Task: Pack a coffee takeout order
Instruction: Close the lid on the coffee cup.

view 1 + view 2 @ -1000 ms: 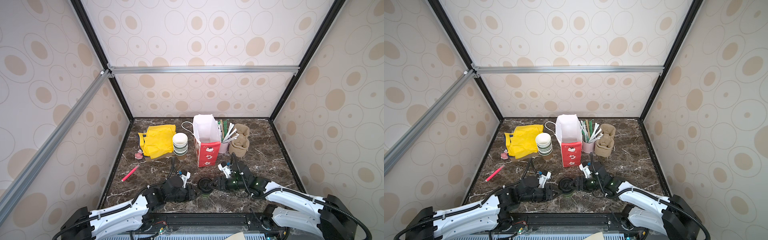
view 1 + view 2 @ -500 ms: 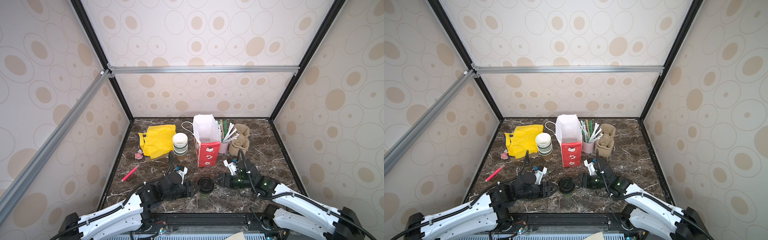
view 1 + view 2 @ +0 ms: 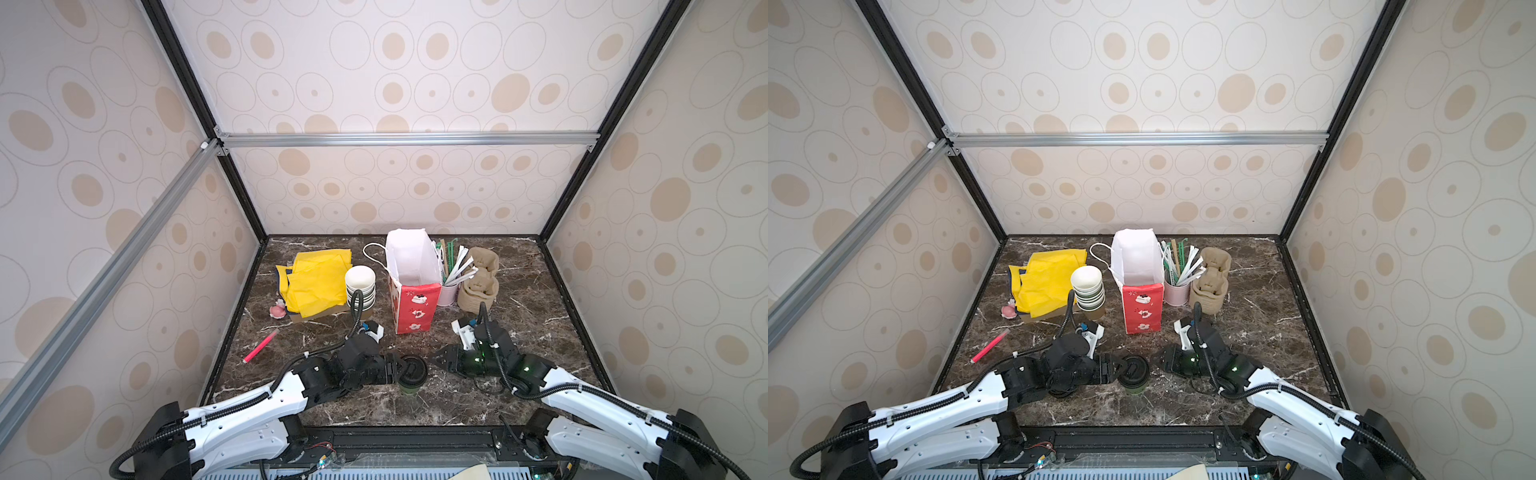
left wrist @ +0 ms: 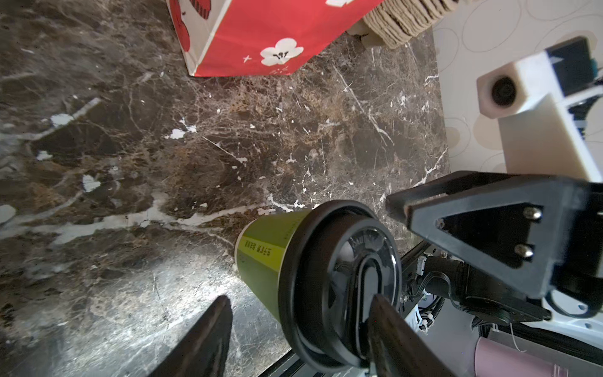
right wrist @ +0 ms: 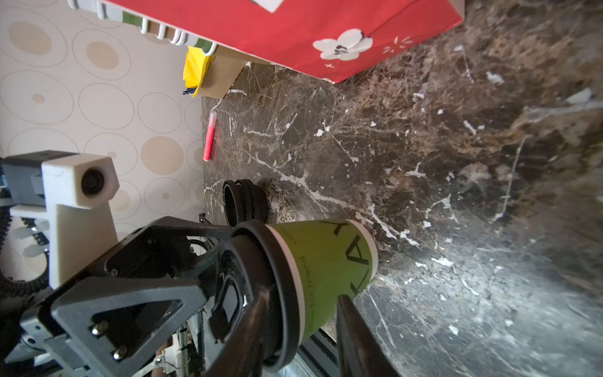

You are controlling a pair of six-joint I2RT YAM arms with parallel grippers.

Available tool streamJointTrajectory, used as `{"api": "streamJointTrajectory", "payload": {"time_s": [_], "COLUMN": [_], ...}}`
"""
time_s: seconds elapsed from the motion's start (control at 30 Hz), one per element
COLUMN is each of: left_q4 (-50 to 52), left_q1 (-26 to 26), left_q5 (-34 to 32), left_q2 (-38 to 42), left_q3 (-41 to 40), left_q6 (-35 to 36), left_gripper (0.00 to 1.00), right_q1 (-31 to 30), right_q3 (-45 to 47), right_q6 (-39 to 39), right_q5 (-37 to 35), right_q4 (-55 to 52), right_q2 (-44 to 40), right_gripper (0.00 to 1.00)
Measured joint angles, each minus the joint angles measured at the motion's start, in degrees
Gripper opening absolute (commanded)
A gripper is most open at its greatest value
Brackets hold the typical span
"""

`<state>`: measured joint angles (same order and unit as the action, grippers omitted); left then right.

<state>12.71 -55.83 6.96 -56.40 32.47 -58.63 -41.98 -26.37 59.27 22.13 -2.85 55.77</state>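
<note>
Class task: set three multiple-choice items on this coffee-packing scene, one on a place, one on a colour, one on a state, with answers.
1. Where is the green cup? A on the table, in front of the red bag; B inside that bag; C held in the air.
2. What colour is its lid? A white; B black; C red.
3. How does the cup stand? A on its side; B upright, lidless; C upright, lid on.
Answers: 1 A, it stands on the marble before the bag in both top views; 2 B, the lid shows black; 3 C, the lid sits on top.
</note>
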Motion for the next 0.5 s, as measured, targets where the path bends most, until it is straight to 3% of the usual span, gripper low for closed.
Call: {"api": "streamJointTrajectory", "payload": {"time_s": [0.5], "left_q4": [-4.98], "left_q1": [0.24], "left_q5": [2.19], "left_q2": [-0.85], "left_q3": [-2.45], "left_q6": [-0.31], "left_gripper": [0.48], "right_q1": [0.0], "right_q3": [3.15], "right_q6": [2.23], "right_q5": [4.76], "right_q4": [8.94], "right_q2": [3.76], "right_gripper": [0.29]}}
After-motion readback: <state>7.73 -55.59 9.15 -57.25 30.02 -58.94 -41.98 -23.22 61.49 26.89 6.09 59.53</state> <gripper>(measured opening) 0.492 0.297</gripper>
